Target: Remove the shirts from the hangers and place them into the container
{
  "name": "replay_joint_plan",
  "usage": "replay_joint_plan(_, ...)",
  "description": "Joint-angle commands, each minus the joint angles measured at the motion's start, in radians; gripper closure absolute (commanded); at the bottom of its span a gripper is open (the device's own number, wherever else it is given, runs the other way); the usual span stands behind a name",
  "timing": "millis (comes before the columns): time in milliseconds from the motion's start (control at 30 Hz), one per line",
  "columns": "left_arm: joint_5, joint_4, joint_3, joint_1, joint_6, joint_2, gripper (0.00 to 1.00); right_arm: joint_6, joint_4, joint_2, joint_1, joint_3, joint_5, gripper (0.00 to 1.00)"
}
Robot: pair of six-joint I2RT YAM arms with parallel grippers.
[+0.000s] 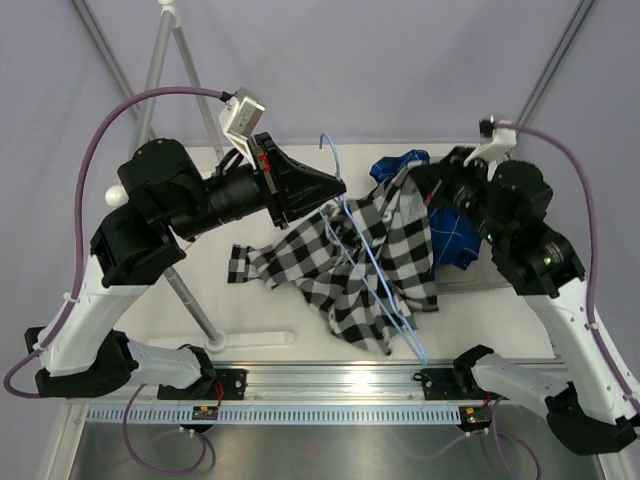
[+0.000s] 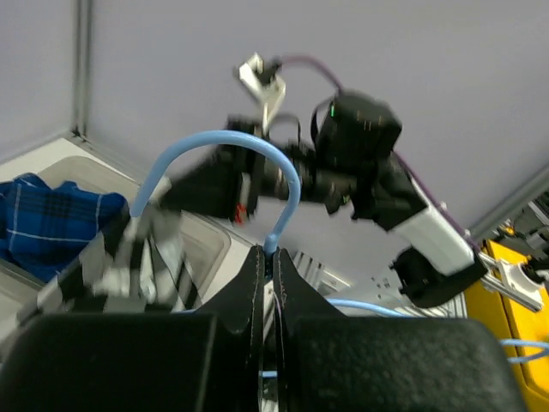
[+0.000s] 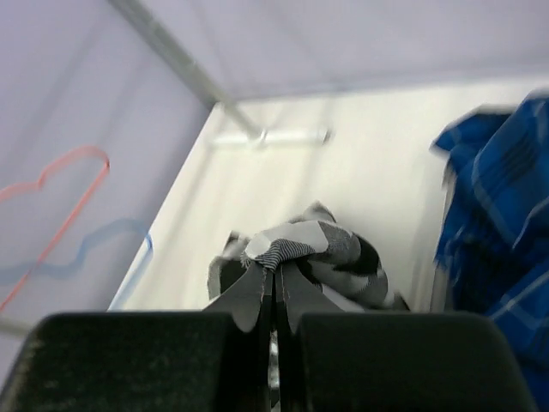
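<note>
Wire first: at 11 o'clock in the overhead view, the left gripper (image 1: 335, 190) has its jaws pressed together on the neck of the light blue hanger (image 1: 385, 275), just under the hook. The left wrist view shows that hook arching above the fingertips. From there the hanger's triangle runs down toward 5 o'clock and hangs bare in front of the checked shirt (image 1: 345, 265). This shirt sprawls over the middle of the table, with one sleeve trailing toward 9 o'clock near the white rack pole (image 1: 190, 295).

At 2 o'clock the right gripper (image 3: 274, 268) is clamped shut on a small bunched fold of the same shirt, and the cloth hangs from the right arm alone, already free of the wire. Just past it, at 3 o'clock, the blue plaid shirt (image 1: 450, 225) lies heaped in the container (image 2: 103, 159).

Three things look likely to go wrong:
- **Snagging:** if the right arm pulls toward the bin, the cloth could catch on a hanger shoulder and drag the wire along.
- **Hanger slipping:** the thin neck could twist or slide between the left jaws under that load.
- **Losing the shirt:** the right pinch holds little cloth, so it may slip out, or the long sleeve could hang outside the rim.
</note>
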Motion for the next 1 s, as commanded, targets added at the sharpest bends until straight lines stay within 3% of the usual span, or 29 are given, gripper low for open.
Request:
replay_joint_plan(0, 0.136, -0.075, 0.023, -0.005, 0.008, -0.037, 1.00, -0.250, 0.098, 0.097, -0.004, 0.234, 0.245, 1.00)
replay_joint_plan(133, 0.150, -0.143, -0.088, -0.009, 0.049, -0.075, 1.00, -0.515, 0.214, 0.290, -0.004, 0.556, 0.352, 1.00)
replay_joint_plan(267, 0.139, -0.122, -0.287, -0.009, 0.066, -0.133, 1.00, -0.765, 0.458, 0.416, -0.007, 0.749, 0.389, 1.00)
replay_joint_plan(300, 0.146, -0.082, -0.374, -0.010, 0.068, -0.155, 1.00, -0.867, 0.594, 0.446, -0.009, 0.786, 0.394, 1.00)
replay_joint_plan(367, 0.108, -0.053, -0.480, -0.016, 0.066, -0.179, 1.00, -0.994, 0.679, 0.601, -0.032, 1.023, 0.356, 1.00)
replay_joint_plan(400, 0.094, -0.044, -0.511, -0.022, 0.068, -0.187, 1.00, -1.039, 0.723, 0.602, -0.032, 1.024, 0.341, 1.00)
replay_joint_plan(467, 0.067, -0.009, -0.571, -0.035, 0.074, -0.204, 1.00, -1.121, 0.770, 0.749, -0.068, 1.232, 0.304, 1.00)
replay_joint_plan(533, 0.036, 0.024, -0.660, -0.039, 0.075, -0.231, 1.00, -1.111, 0.814, 0.849, -0.134, 1.377, 0.244, 1.00)
replay_joint_plan(633, 0.009, 0.032, -0.703, -0.038, 0.094, -0.248, 1.00, -0.953, 0.891, 0.865, -0.232, 1.383, 0.207, 1.00)
replay_joint_plan(967, 0.042, 0.062, -0.746, -0.039, 0.055, -0.241, 1.00, -0.948, 1.021, 0.808, -0.292, 1.417, 0.138, 1.00)
